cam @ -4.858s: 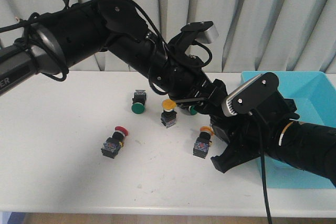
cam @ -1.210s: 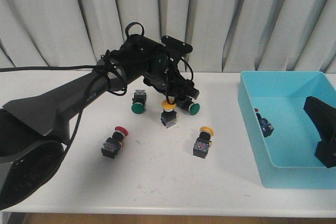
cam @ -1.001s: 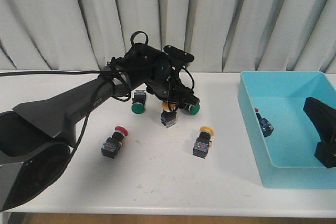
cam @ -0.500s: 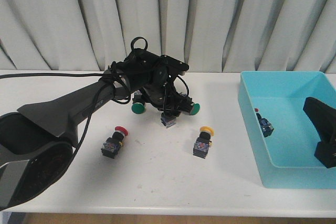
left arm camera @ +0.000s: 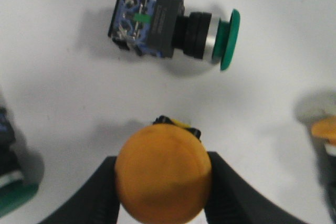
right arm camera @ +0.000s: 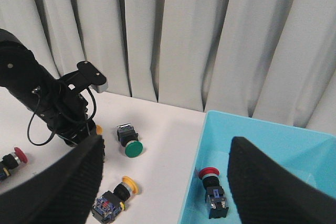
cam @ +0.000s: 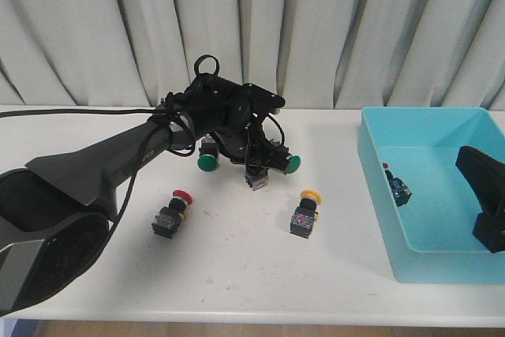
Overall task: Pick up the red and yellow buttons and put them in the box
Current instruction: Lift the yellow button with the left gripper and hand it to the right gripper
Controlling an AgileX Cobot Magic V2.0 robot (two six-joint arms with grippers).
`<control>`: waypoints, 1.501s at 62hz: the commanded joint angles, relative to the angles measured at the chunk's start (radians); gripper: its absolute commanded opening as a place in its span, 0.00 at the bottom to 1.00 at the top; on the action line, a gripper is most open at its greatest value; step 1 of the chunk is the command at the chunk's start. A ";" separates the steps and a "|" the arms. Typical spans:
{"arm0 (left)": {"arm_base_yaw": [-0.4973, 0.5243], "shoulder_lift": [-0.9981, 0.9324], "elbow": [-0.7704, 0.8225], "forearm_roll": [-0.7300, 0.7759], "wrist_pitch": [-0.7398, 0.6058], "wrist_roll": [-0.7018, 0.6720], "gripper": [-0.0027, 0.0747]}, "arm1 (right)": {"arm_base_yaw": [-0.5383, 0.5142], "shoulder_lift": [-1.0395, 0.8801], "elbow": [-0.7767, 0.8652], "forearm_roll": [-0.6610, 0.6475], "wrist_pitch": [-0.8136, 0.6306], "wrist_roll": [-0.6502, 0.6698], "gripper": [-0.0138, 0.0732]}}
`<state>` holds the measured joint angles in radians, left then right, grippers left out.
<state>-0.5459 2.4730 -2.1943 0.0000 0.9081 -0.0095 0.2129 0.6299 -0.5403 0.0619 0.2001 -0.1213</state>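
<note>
My left gripper is low on the table, shut on a yellow button's cap, with a finger on each side. That button's body rests on the table. A second yellow button lies at the middle, also in the right wrist view. A red button lies to the left. The turquoise box at the right holds a red button, also in the right wrist view. My right gripper is open and empty over the box.
Two green buttons lie beside my left gripper, one to its left and one to its right. The right one shows in the left wrist view. Grey curtains hang behind the white table.
My left gripper has come down onto the yellow button and hides its cap in the front view. Earlier my right arm pulled back from the table to over the box.
</note>
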 commanded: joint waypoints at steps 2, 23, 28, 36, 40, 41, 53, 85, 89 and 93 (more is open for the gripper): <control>0.002 -0.071 -0.031 -0.009 -0.062 0.002 0.02 | 0.002 0.006 -0.027 0.000 -0.070 -0.004 0.73; 0.002 -0.224 -0.031 -0.204 0.027 0.043 0.02 | 0.002 0.115 -0.027 -0.001 -0.076 -0.019 0.73; 0.002 -0.275 -0.031 -0.295 0.080 0.091 0.02 | 0.010 0.159 -0.027 -0.001 -0.085 -0.044 0.73; 0.002 -0.350 -0.031 -0.450 0.120 0.127 0.02 | 0.099 0.242 -0.027 -0.004 -0.107 -0.127 0.73; 0.001 -0.382 -0.031 -0.521 0.131 0.141 0.03 | 0.165 0.289 -0.027 -0.004 -0.125 -0.176 0.73; 0.000 -0.389 -0.031 -0.536 0.135 0.146 0.03 | 0.171 0.294 -0.027 -0.004 -0.131 -0.190 0.73; -0.022 -0.460 -0.031 -0.632 0.218 0.203 0.03 | 0.220 0.375 -0.027 -0.004 -0.270 -0.229 0.73; -0.113 -0.506 -0.031 -0.633 0.220 0.194 0.03 | 0.220 0.387 -0.031 -0.004 -0.341 -0.268 0.73; -0.124 -0.503 -0.031 -0.633 0.216 0.192 0.03 | 0.220 0.387 -0.031 -0.004 -0.348 -0.268 0.73; -0.134 -0.499 -0.031 -0.634 0.219 0.185 0.03 | 0.220 0.387 -0.031 -0.004 -0.357 -0.268 0.73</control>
<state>-0.6652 2.0323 -2.1955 -0.5832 1.1802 0.1889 0.4306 1.0258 -0.5403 0.0619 -0.0625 -0.3810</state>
